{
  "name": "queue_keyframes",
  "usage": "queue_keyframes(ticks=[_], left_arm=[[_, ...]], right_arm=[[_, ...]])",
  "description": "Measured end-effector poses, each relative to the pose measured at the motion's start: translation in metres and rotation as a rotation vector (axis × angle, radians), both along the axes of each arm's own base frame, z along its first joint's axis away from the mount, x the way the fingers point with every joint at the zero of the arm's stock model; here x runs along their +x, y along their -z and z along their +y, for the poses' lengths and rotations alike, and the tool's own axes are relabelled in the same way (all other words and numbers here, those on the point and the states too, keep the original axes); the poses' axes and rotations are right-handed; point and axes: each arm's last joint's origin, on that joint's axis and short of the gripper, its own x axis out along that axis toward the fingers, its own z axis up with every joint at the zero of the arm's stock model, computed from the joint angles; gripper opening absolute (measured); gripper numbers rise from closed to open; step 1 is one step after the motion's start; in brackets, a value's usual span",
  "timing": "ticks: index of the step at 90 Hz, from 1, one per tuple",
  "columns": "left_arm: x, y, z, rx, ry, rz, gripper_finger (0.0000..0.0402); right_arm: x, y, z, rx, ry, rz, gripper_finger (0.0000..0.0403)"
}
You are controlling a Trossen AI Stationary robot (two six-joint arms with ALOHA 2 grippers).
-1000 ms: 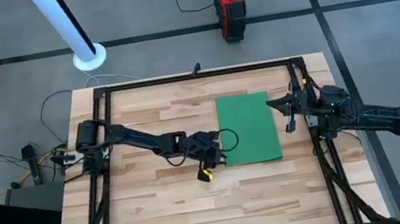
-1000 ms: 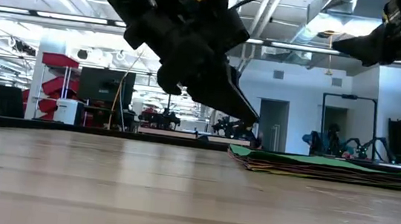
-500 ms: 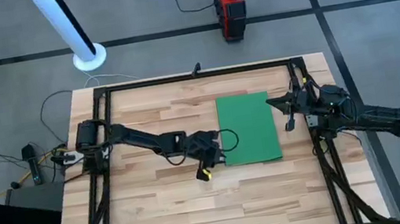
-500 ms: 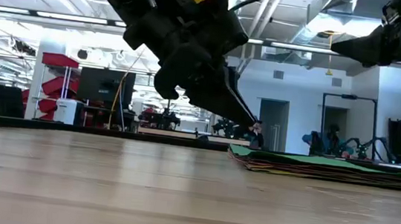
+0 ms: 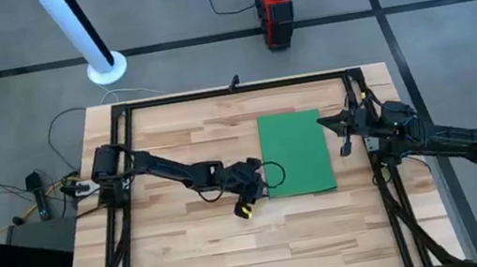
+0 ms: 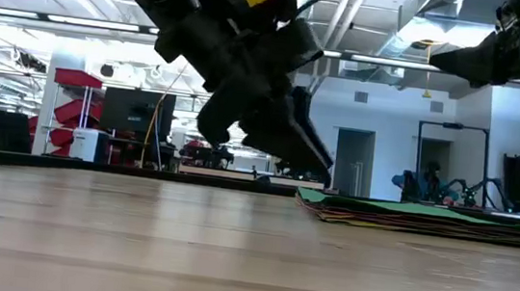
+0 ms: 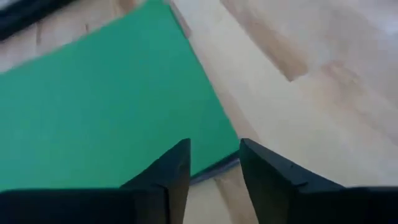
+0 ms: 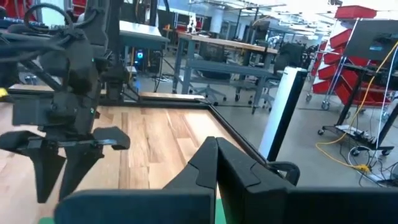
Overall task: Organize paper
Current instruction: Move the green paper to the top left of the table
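The paper lies as a flat stack (image 5: 296,153) on the right half of the wooden table, a green sheet on top; the low view shows other sheets under it (image 6: 426,219). My left gripper (image 5: 262,179) hovers at the stack's left edge near its near corner. In the left wrist view it (image 7: 214,163) is open, with the green corner and a darker lower edge (image 7: 214,173) just past its fingertips. In the low view its tips (image 6: 323,176) hang slightly above the stack's edge. My right gripper (image 5: 322,124) waits shut, raised over the stack's right edge (image 6: 436,56).
A black frame (image 5: 232,90) runs round the table, with rails along the left and right sides. Bare wood (image 5: 198,244) lies left of and nearer than the stack. A red box (image 5: 272,1) and a white post (image 5: 81,34) stand on the floor beyond the far edge.
My left gripper has crept a little toward the near side of the table and turned slightly about its wrist, staying just above the table. The stack has not moved.
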Motion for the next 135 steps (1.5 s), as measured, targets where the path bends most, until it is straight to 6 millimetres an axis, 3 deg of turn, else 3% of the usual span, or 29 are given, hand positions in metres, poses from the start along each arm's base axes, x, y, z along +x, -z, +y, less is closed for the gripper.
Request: queue_keyframes(ticks=[29,50,67,89,110,135], left_arm=[[0.016,0.023,-0.005,0.025,-0.04,0.059,0.0139],[0.036,0.02,-0.007,0.047,-0.055,0.125,0.0139],[0.04,0.012,-0.006,0.089,-0.085,0.156,0.0116],[0.042,0.007,-0.007,0.091,-0.075,0.19,0.0009],[0.041,-0.001,-0.007,0.078,-0.085,0.178,0.0002],[0.026,-0.035,0.002,0.147,-0.253,0.191,0.0001]], right_arm=[[0.0,0.002,0.0,0.008,-0.002,0.017,0.0],[0.0,0.004,0.0,0.013,-0.002,0.035,0.0],[0.0,0.005,0.0,0.023,-0.002,0.041,0.0],[0.0,0.005,0.0,0.032,-0.002,0.04,0.0],[0.0,0.005,0.0,0.032,-0.002,0.04,0.0],[0.0,0.005,0.0,0.035,-0.002,0.042,0.0]])
